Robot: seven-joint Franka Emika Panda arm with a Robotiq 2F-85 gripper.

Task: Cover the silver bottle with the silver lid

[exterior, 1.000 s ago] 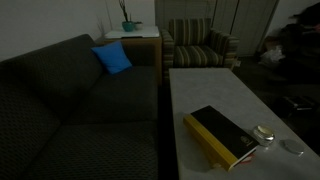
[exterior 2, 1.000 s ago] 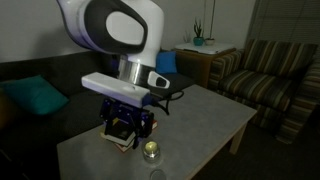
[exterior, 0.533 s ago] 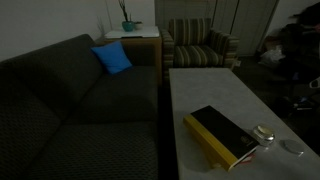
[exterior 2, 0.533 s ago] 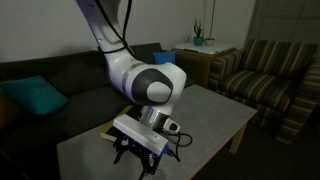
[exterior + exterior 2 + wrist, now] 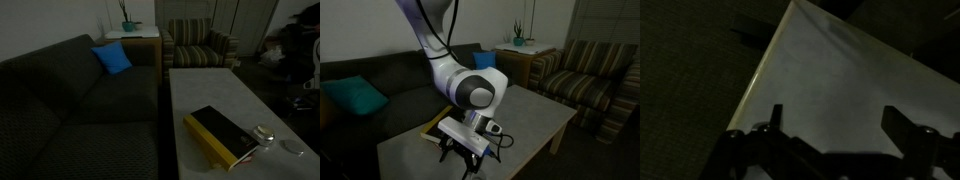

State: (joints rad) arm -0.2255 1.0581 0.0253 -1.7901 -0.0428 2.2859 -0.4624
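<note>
Shifting slightly, gripper (image 5: 461,160) — silver bottle (image 5: 264,133), silver lid (image 5: 292,147) unmoved

1. The arm (image 5: 470,92) stands lower than a second ago. Its large round joint, then at the top of an exterior view, now sits at mid-height.
2. The gripper (image 5: 460,163) has dropped from over the book (image 5: 432,128) towards the table (image 5: 530,115).
3. The silver bottle (image 5: 264,132), exposed there earlier, is now masked by the gripper.

The white, rounded robot arm (image 5: 445,68) has a dark grey round joint cap (image 5: 475,93); below this cap sits the black two-finger gripper (image 5: 460,165).
</note>
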